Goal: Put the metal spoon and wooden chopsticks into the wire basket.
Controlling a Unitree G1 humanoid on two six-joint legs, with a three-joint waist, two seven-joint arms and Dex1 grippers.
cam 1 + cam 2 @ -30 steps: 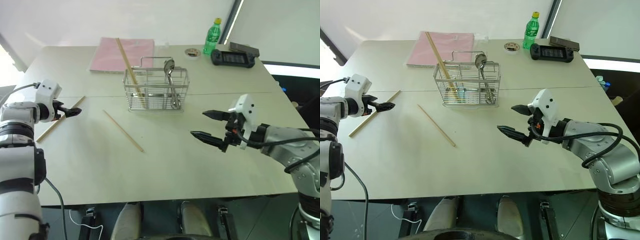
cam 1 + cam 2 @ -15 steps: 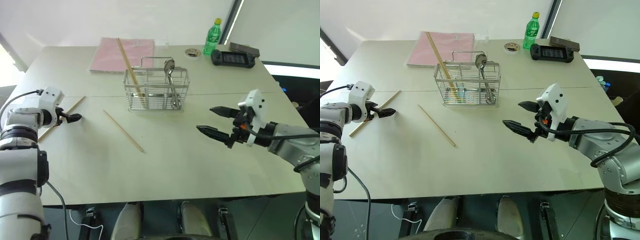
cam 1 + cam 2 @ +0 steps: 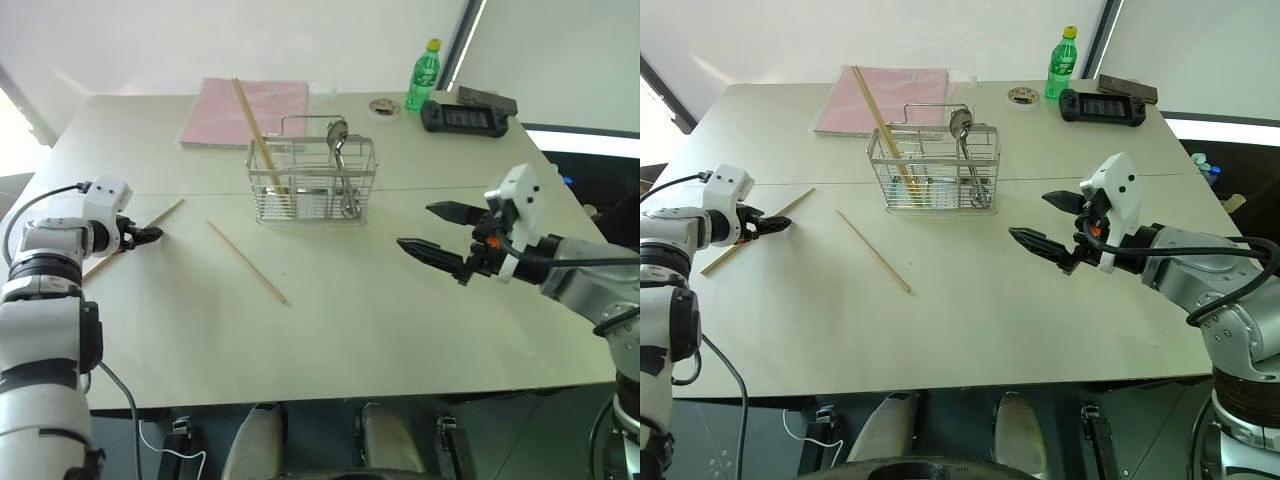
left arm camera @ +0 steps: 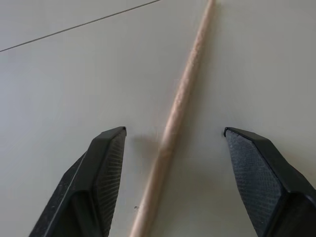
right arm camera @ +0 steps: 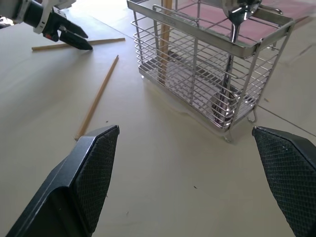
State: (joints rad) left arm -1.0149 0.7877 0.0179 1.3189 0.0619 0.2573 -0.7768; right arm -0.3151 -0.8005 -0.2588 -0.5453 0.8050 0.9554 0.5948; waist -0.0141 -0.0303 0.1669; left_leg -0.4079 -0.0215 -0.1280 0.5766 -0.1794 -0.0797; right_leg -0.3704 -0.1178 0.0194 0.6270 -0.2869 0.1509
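Note:
The wire basket [image 3: 312, 180] stands mid-table with the metal spoon [image 3: 338, 130] upright inside it, bowl up. One of the wooden chopsticks [image 3: 255, 125] leans out of the basket. A second chopstick [image 3: 247, 262] lies loose on the table in front of it. A third chopstick [image 4: 190, 69] lies at the left, between the fingers of my left gripper [image 3: 145, 235]; they are low at the table, straddle it and stand apart from it. My right gripper [image 3: 414, 226] hovers open and empty to the right of the basket.
A pink folder [image 3: 245, 108] lies behind the basket. A green bottle [image 3: 424, 72], a small round object [image 3: 384, 104] and a black device [image 3: 465, 115] sit at the far right. The table's left edge is close behind the left gripper.
The left gripper sank to the table over the chopstick and its fingers narrowed; the chopstick's far end shifted slightly right. The right gripper drifted right and up, still open.

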